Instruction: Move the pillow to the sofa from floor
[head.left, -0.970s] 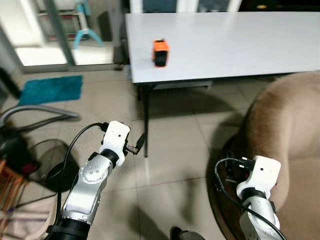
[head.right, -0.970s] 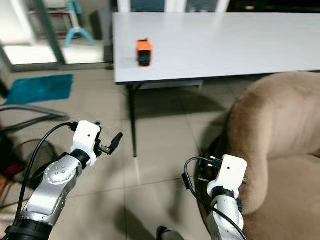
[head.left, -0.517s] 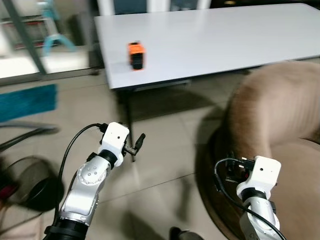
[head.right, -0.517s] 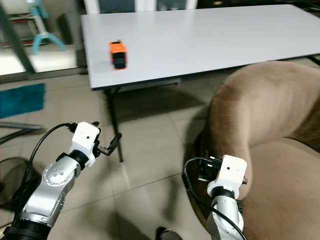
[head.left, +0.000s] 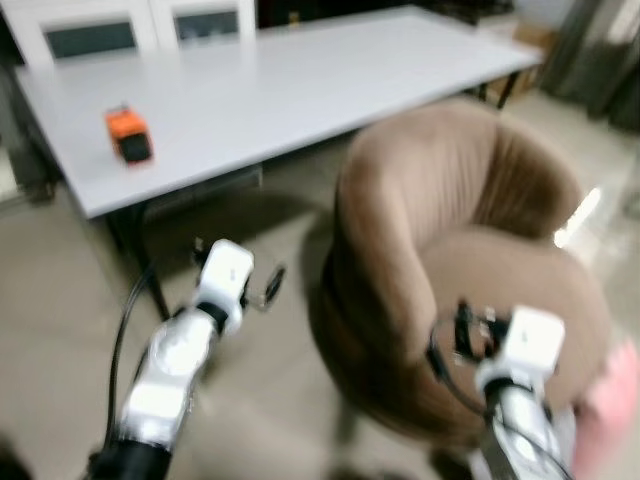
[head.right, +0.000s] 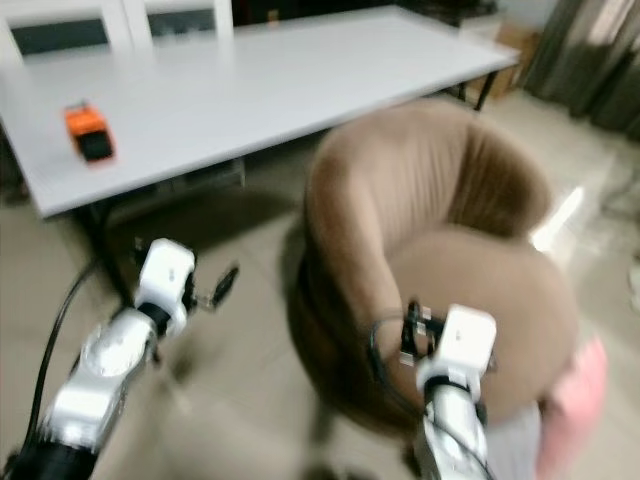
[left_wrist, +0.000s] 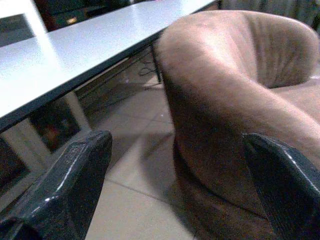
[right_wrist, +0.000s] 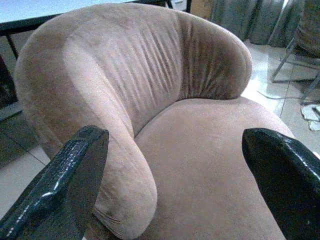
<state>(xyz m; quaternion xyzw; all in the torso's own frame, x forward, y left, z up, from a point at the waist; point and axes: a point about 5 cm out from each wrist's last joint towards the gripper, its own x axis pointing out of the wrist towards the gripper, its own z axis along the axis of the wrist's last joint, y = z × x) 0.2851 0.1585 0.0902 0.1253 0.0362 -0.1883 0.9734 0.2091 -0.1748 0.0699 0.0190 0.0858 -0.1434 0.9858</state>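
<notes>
A brown armchair (head.left: 470, 250) stands beside a white table (head.left: 280, 90); both tools gape wide, empty.

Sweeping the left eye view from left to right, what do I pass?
Orange block on the white table → left hand → brown armchair → right hand → pink pillow at the right edge, blurred.

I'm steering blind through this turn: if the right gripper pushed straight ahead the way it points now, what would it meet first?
Most likely the brown armchair: the open right gripper looks straight onto its seat cushion and curved backrest, with nothing between. Exact depth is unclear.
</notes>
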